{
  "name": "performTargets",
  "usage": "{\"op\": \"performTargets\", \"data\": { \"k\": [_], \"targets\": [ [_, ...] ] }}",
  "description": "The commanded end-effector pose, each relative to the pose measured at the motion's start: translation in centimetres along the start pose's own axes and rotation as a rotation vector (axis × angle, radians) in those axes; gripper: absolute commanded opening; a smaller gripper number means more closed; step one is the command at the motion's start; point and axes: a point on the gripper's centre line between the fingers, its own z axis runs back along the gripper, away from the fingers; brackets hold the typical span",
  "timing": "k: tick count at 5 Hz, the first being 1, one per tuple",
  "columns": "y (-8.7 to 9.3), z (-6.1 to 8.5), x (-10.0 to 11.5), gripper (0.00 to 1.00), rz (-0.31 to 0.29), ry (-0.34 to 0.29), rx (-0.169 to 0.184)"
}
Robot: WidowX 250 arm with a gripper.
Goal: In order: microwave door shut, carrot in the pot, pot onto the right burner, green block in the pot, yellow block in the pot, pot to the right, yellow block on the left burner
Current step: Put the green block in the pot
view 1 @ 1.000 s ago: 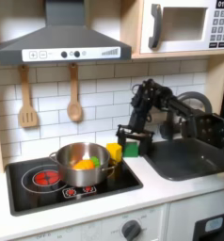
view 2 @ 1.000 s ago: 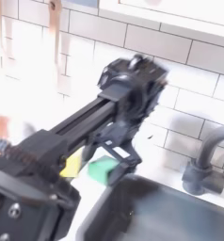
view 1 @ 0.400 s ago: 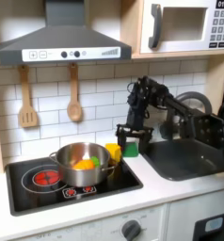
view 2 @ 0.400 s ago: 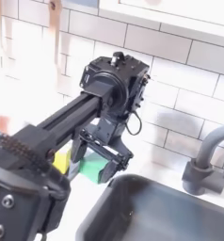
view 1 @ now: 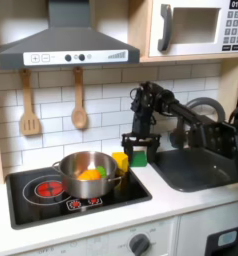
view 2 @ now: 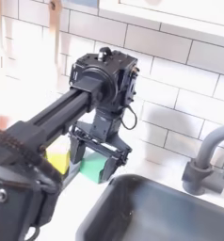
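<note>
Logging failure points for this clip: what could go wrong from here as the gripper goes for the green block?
1. The gripper hangs open over the green block, and the yellow block sits right beside it, so a finger may nudge or catch the yellow one.
2. Both blocks lie near the sink; a knock could send one toward the basin.

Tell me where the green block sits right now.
In the first exterior view the green block sits on the counter right of the yellow block, behind the pot, directly under the gripper.
</note>
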Motion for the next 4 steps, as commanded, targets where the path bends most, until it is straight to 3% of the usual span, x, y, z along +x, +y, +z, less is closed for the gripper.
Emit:
{"op": "performTargets", "data": {
  "k": [1,3,4],
  "targets": [
    [-0.3,-0.2,1.0,1.00,-0.028,-0.038,-0.041],
    [-0.3,-1.6,1.3,1.00,-0.074,-0.015,-0.044],
    [-0.2,-1.5,1.2,0.96,-0.093,-0.029,-0.055]
  ]
}}
